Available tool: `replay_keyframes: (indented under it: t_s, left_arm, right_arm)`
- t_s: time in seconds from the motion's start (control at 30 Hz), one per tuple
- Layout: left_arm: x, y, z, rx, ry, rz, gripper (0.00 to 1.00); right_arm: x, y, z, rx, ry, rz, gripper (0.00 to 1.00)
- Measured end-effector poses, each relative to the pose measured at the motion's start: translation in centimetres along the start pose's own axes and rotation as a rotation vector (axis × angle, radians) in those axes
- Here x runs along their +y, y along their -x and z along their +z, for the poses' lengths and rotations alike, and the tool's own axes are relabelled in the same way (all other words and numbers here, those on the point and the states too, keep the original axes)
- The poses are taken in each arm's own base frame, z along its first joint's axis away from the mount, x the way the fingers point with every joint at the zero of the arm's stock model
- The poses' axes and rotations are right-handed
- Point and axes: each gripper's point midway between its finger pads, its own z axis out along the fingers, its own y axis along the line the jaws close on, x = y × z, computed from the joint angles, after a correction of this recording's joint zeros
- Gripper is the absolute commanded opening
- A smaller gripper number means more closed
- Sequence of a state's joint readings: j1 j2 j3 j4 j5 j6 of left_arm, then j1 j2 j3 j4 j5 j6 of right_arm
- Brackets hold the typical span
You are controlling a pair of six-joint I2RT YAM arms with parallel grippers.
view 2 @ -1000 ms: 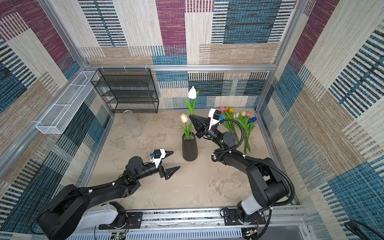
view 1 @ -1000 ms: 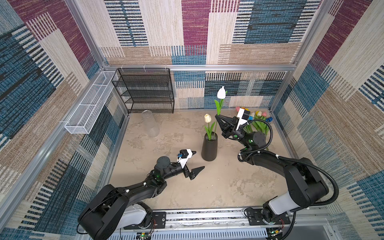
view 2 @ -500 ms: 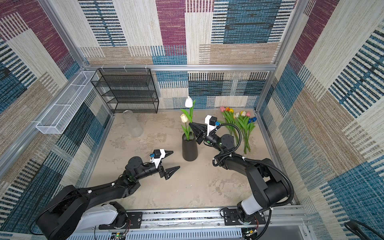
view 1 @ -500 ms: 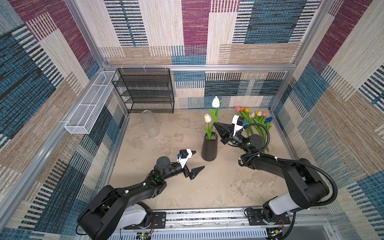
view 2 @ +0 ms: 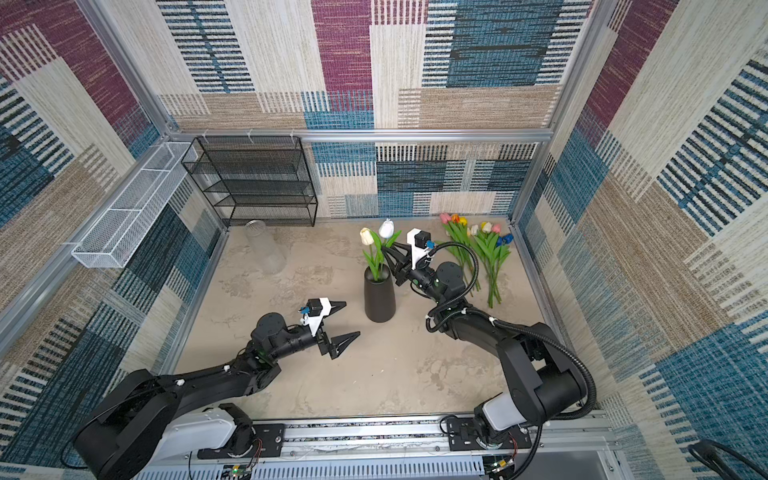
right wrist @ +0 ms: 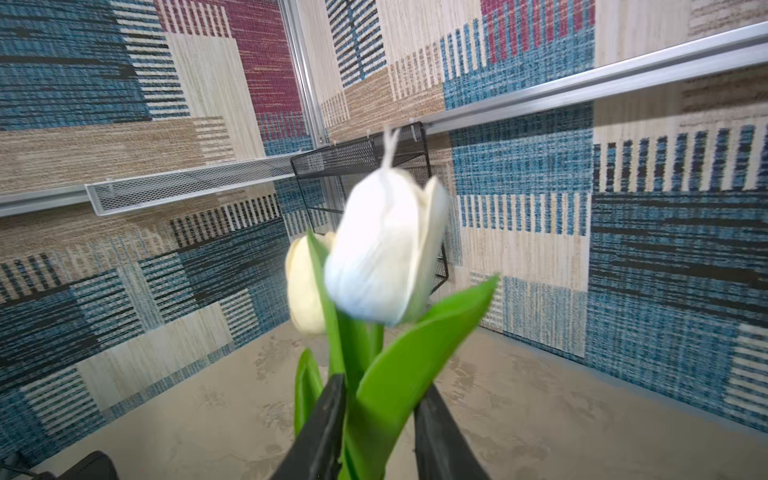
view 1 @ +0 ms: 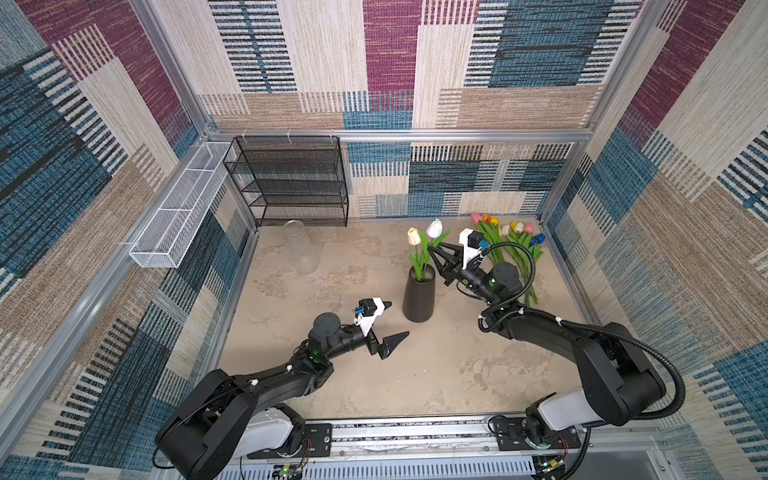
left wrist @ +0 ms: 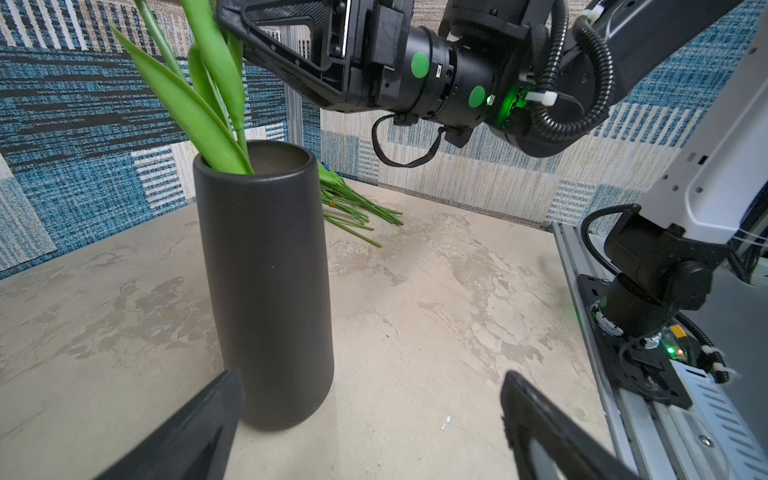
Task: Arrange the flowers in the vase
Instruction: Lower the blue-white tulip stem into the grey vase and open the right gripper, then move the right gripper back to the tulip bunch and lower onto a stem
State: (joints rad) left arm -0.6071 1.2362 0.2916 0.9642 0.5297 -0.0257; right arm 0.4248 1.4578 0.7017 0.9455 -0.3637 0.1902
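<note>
Stems of two artificial flowers stand in the tall, matte black vase: a cream tulip and a white tulip with a broad green leaf. The right gripper sits just above the vase's rim, its two black fingers flanking the white tulip's stem below the head. In the right wrist view its jaws stand somewhat apart with stem and leaf filling the gap. Whether they pinch the stem or only bracket it, I cannot tell. The cream tulip is just beyond those fingers.

Behind the right gripper's wrist, the loose tulips in pink, orange, yellow, cream and blue lie flat in a bundle on the mottled beige table top. The left gripper hovers low with its jaws spread wide and nothing between them, the vase's base just ahead of its fingertips.

These flowers look very light, with thin, springy stems and soft heads that a squeeze could deform. The stem below the leaves is probably the place to pinch, well clear of the head. In the bundle the stems overlap, so the fanned-out cut ends likely offer the easiest single stem. The vase is tall and narrow and could tip if a stem drags on its rim.
</note>
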Motion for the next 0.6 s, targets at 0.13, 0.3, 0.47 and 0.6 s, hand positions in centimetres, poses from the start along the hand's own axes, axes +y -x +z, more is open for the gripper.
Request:
replay_keyframes:
  t_s: [0.13, 0.3, 0.47, 0.6]
  left_arm:
    - [0.0, 0.1, 0.0, -0.002, 0.000, 0.001, 0.99]
    - [0.0, 0.1, 0.0, -0.003, 0.000, 0.002, 0.99]
    - [0.0, 0.2, -0.1, -0.007, 0.000, 0.004, 0.99]
    - [-0.1, 0.4, -0.1, -0.012, -0.001, 0.007, 0.99]
  right_arm:
    - [-0.5, 1.7, -0.5, 0.004, -0.065, -0.037, 0.49]
    - [-0.6, 5.9, -2.7, -0.046, -0.161, -0.108, 0.59]
    - [-0.8, 10.3, -6.5, -0.145, -0.280, -0.167, 0.63]
    - [-7.0, 13.4, -9.7, -0.176, -0.500, -0.165, 0.62]
